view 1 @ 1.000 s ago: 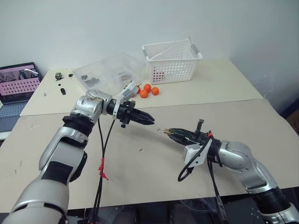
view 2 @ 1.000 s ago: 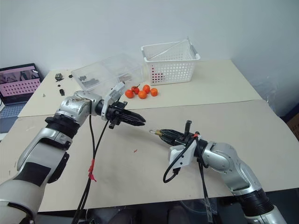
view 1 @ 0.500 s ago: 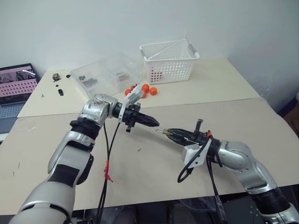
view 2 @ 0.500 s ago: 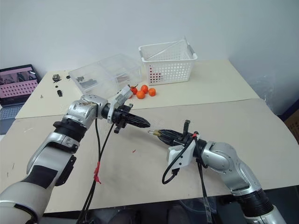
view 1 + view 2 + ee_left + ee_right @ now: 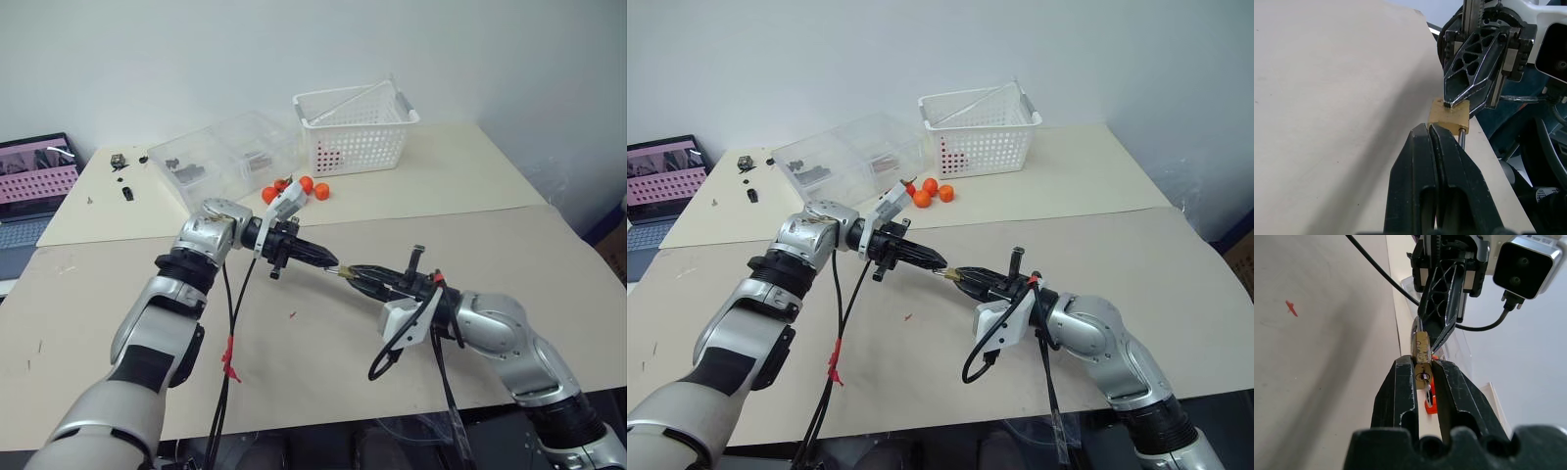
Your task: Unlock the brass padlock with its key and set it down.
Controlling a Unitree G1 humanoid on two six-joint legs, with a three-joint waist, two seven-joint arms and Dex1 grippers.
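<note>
While right gripper [image 5: 1421, 374] clamps the brass padlock [image 5: 1421, 348] (key [image 5: 1426, 383] seated), closed left gripper [image 5: 1428, 128] meets its far end, mid-air over the bench [image 5: 323, 372].

The two grippers meet tip to tip above the beige table [image 5: 323, 382], the left gripper [image 5: 331, 262] against the brass padlock [image 5: 1448, 116] clamped in the right gripper [image 5: 351, 273]. Bare tabletop lies under and around them. The orange fruits [image 5: 297, 187], clear bins [image 5: 225, 155] and white basket [image 5: 358, 127] crowd the far edge.
</note>
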